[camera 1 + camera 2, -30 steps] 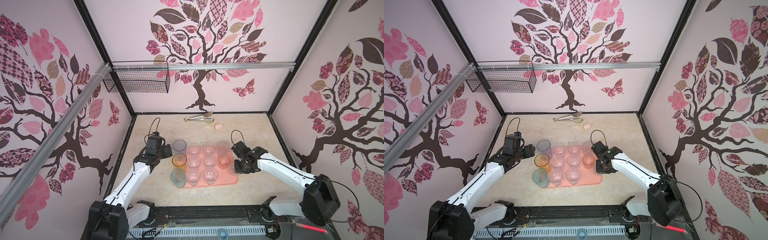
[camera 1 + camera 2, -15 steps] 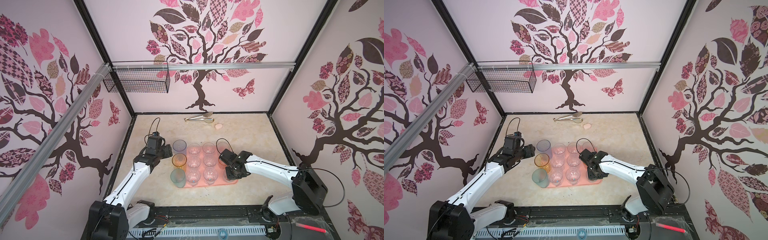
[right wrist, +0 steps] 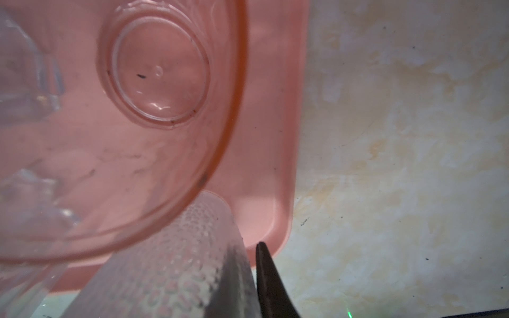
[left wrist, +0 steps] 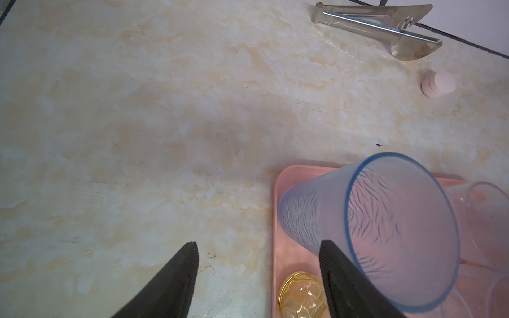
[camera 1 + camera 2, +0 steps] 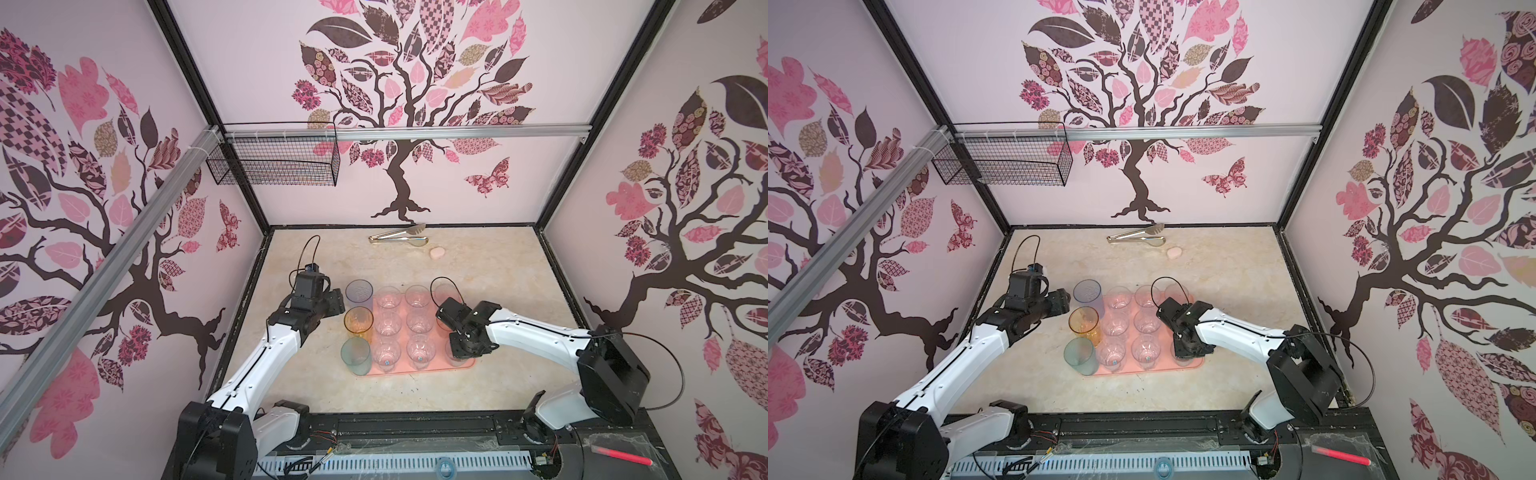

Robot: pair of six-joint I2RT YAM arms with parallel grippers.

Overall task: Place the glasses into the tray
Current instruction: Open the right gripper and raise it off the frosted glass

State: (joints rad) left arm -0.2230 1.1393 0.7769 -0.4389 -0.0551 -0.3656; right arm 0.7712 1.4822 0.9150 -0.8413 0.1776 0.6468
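Tumblers (image 5: pixel 419 323) stand upright in rows on the salmon tray (image 5: pixel 440 368), which lies on the counter (image 5: pixel 498 270) midway between its side edges. At the tray's near right corner is the right gripper (image 5: pixel 462 348), which has come in from the tray's right edge, where it hung a second ago. Its jaws are almost closed, pinching the wall of a frosted tumbler (image 3: pixel 170 261) just beside a pink-rimmed tumbler (image 3: pixel 157 71). Along the tray's left edge, a teal tumbler (image 5: pixel 356 356), an amber tumbler (image 5: pixel 358 321) and a blue tumbler (image 5: pixel 360 292) run near to far. The left gripper (image 4: pixel 259 243) has not moved. It stands wide open and empty, just beside the blue tumbler at the far left corner. Metal tongs (image 5: pixel 399 237) and a pale pink blob (image 5: pixel 436 252) lie as before by the counter's far edge.
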